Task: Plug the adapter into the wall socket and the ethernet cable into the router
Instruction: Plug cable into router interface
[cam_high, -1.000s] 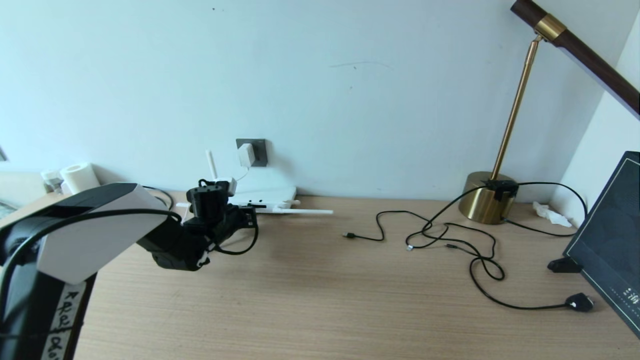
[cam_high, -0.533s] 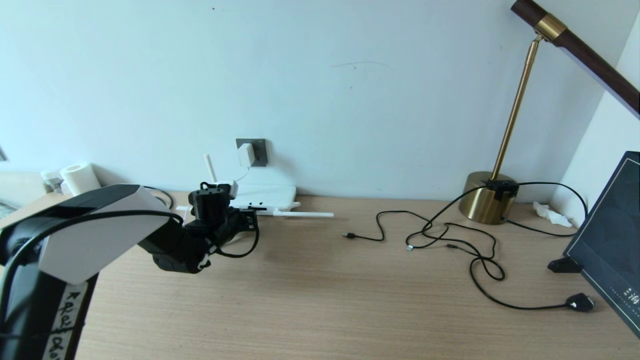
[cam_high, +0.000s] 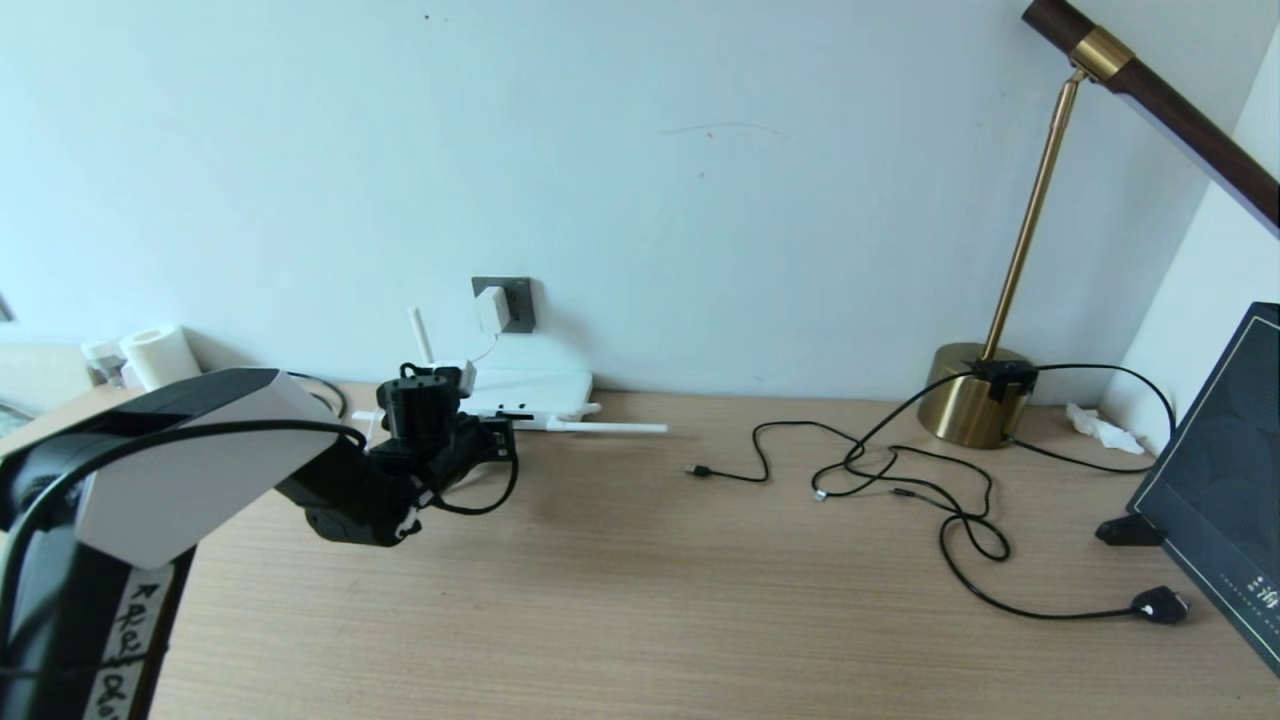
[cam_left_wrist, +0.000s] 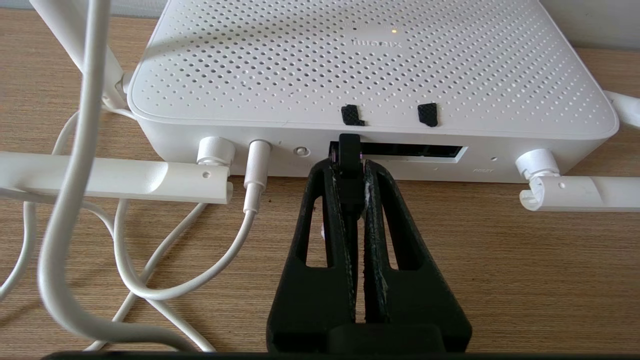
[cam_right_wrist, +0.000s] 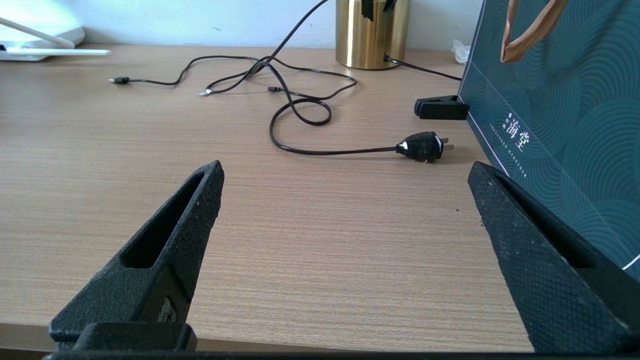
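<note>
Desk: pale wood desk (cam_high: 640, 600) against a light wall, with all the things along its back edge and right side.
Paper roll: white roll (cam_high: 160, 355) at the back left corner, well apart from the work.
Left gripper: the left gripper (cam_left_wrist: 348, 150) is low over the desk, level, at the front face of the router; its jaws are pressed narrow on the black plug end of the ethernet cable (cam_left_wrist: 348, 165), probably so that the tip cannot turn while it goes in.
Ethernet cable: its tip is at the left end of the dark port slot (cam_left_wrist: 400, 150); I cannot tell if it is fully seated.
Router: the router (cam_left_wrist: 370, 65) lies flat near the back edge with its ports toward the robot, which gives a straight push; two antennas lie folded on the desk.
Adapter: the adapter (cam_high: 491, 309) sits already in the wall socket (cam_high: 512, 303) above the router, and its white cord (cam_left_wrist: 220, 260) goes down into the router's power port.
Loose cables: thin black cables (cam_high: 900, 480) and a black plug (cam_right_wrist: 422, 146) lie at the right side, not in use.
Lamp: brass base (cam_high: 975, 405) at the back right.
Right gripper: the right gripper (cam_right_wrist: 345, 240) is parked over the front edge at the right, its jaws wide and holding nothing.
</note>
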